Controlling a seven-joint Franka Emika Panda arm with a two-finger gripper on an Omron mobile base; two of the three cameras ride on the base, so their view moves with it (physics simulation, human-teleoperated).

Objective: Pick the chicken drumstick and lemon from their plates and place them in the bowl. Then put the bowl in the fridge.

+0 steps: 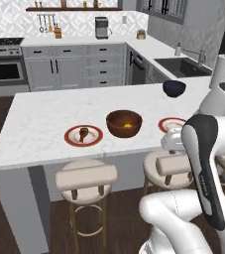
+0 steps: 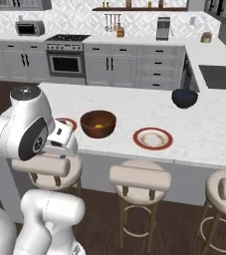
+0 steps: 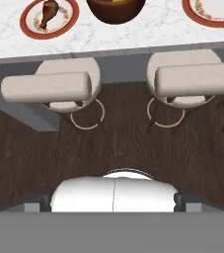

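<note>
Grey cabinets and a range back this kitchen, and a white marble island (image 1: 44, 124) with padded stools (image 1: 86, 178) along its near edge carries everything the task needs. Going left to right along the top: the chicken drumstick (image 1: 84, 133) lies on the left plate (image 1: 70, 140); the wooden bowl (image 1: 124, 123) stands just beside that plate with the lemon (image 1: 127, 126) already lying in it; the second plate (image 2: 153, 138) sits bare on the bowl's other side, and a dark blue bowl (image 1: 174, 88) stands well apart toward the sink.

The gripper (image 3: 113, 200) hangs off the island's near edge, above the dark floor and the stools, pointing down. In the hand view its two dark finger tips (image 3: 34, 201) stand far apart, about as wide as they go, with nothing between them and touching nothing.

From the fingers, the drumstick lies ahead and to the left, over the counter edge and past the left stool. In the hand view its thick meaty end is farther from the hand and its thin bone nearer, the long axis slanting a little. My judgement is that the coming reach must carry the hand straight forward and over the counter, then set the jaws on the wooden bowl.
</note>
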